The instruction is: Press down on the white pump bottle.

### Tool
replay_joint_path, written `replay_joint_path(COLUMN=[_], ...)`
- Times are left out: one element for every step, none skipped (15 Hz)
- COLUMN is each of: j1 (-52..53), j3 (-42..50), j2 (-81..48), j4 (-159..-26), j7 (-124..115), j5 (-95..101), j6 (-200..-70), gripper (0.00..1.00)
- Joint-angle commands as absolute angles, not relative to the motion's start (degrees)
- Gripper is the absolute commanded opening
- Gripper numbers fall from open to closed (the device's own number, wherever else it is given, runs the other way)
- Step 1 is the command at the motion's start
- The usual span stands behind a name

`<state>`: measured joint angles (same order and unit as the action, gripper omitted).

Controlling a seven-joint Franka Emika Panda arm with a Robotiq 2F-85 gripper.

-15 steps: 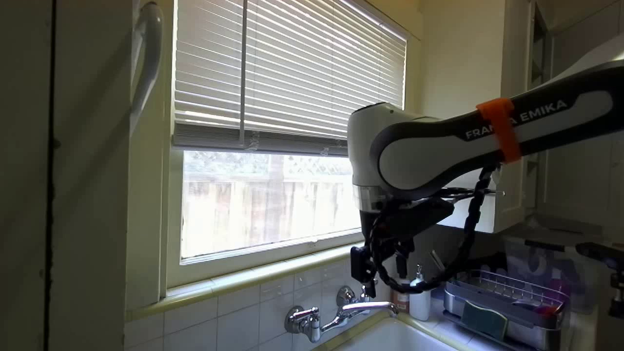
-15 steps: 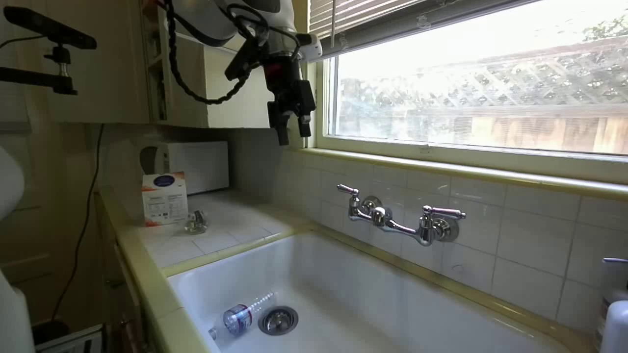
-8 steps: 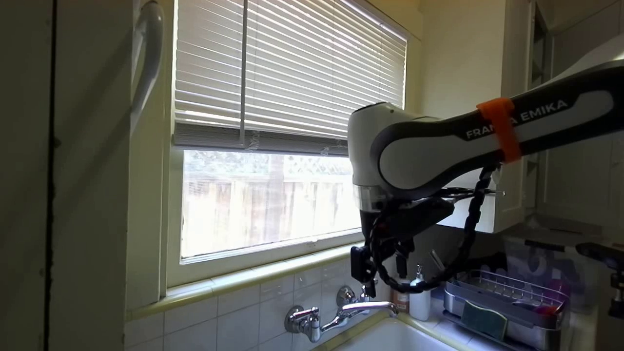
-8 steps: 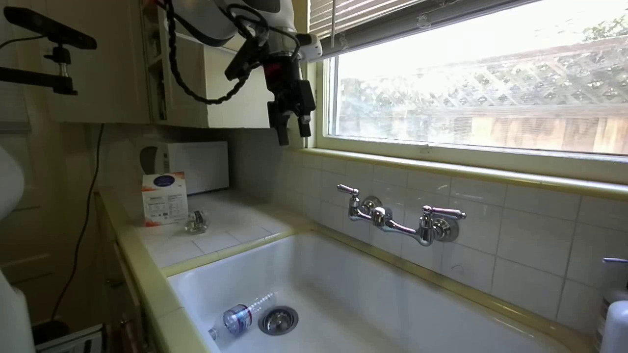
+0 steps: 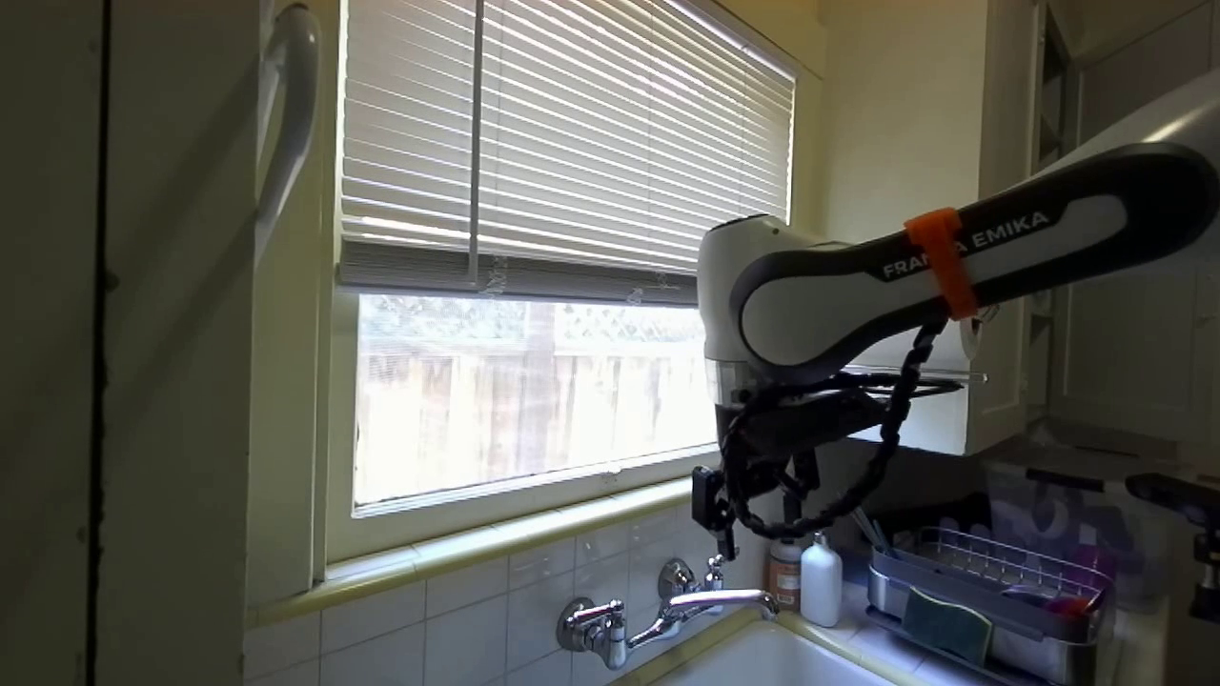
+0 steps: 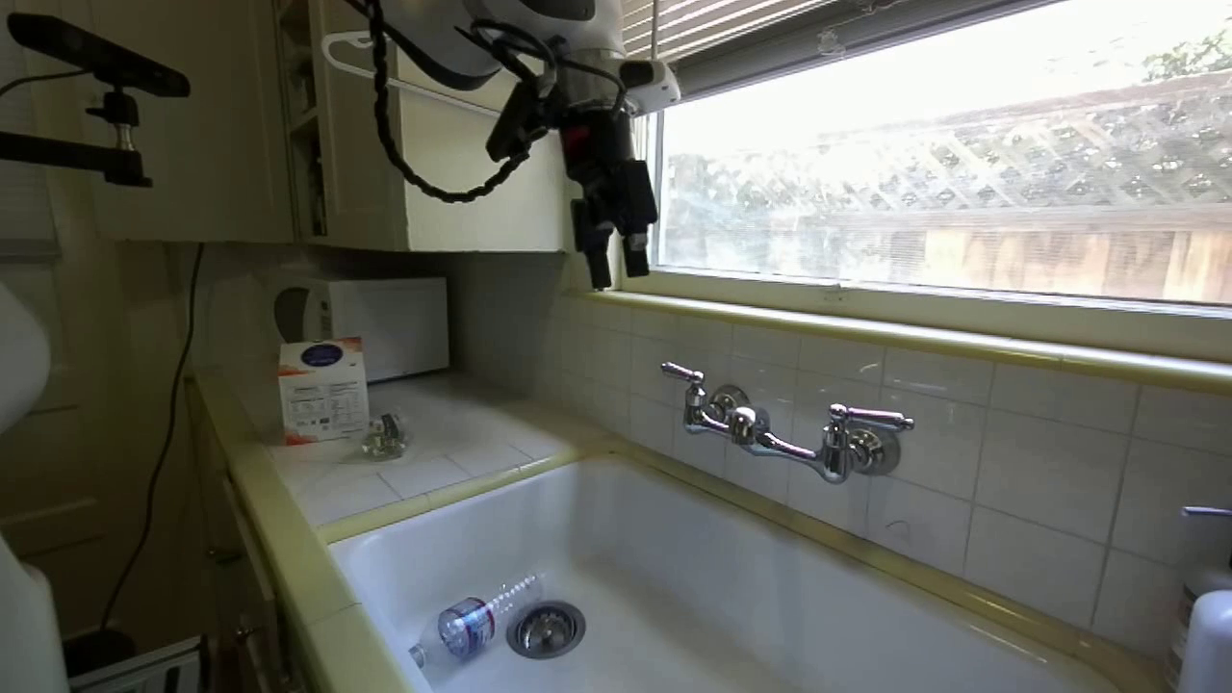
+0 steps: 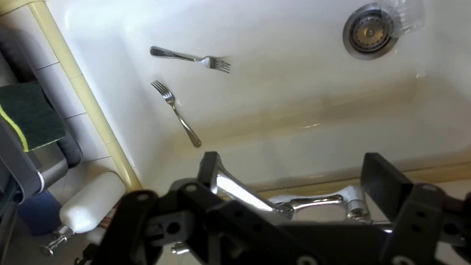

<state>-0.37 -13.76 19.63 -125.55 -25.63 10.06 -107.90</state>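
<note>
The white pump bottle stands upright on the counter beside the sink, with its pump head partly behind the arm's cable. It shows at the left of the wrist view. In an exterior view only part of its body shows at the lower right edge. My gripper is open and empty, pointing down above the faucet. It hangs at about window sill height in an exterior view. In the wrist view its fingers are wide apart, and the bottle lies to their left, not touched.
A slimmer bottle with an orange label stands beside the white one. A dish rack with a green sponge is close by. The sink holds a clear plastic bottle and two forks.
My gripper has moved a little to the right in one exterior view, and slightly up in the other, showing the dish rack. The cable now covers less of the white bottle. The fingers stay open.
</note>
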Motion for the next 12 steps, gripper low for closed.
replay_joint_path(j1=[-2.94, -3.78, -4.60, -5.24, -5.85, -6.39, -6.76, -7.01, -7.10, -7.18, -7.23, -7.31], j3=[-10.44, -9.41, -8.46, -7.46, -6.41, -5.28, -4.36, -3.24, -2.15, -1.15, -0.16, 0.86], j2=[15.09, 13.84, 12.77, 11.34, 10.02, 8.31, 7.15, 5.54, 4.32, 3.29, 2.21, 1.43], j4=[-122.14, -120.83, -119.70, -118.29, -116.92, -115.40, -114.03, -112.48, -111.23, -110.24, -109.22, -108.28], j7=[-31.86, -33.22, -34.70, -35.98, -37.39, -38.71, -40.12, -41.20, -41.42, -41.22, -40.52, -39.69], j5=[11.91, 12.14, 12.53, 12.65, 12.94, 12.92, 13.23, 13.16, 12.67, 12.95, 13.29, 13.51], j6=[-111.66, -112.22, -113.10, -113.33, -113.98, -114.54, -114.92, -115.78, -116.64, -117.97, -118.79, -119.31], gripper=[1.00, 1.00, 1.00, 1.00, 1.00, 1.00, 1.00, 1.00, 1.00, 1.00, 1.00, 1.00])
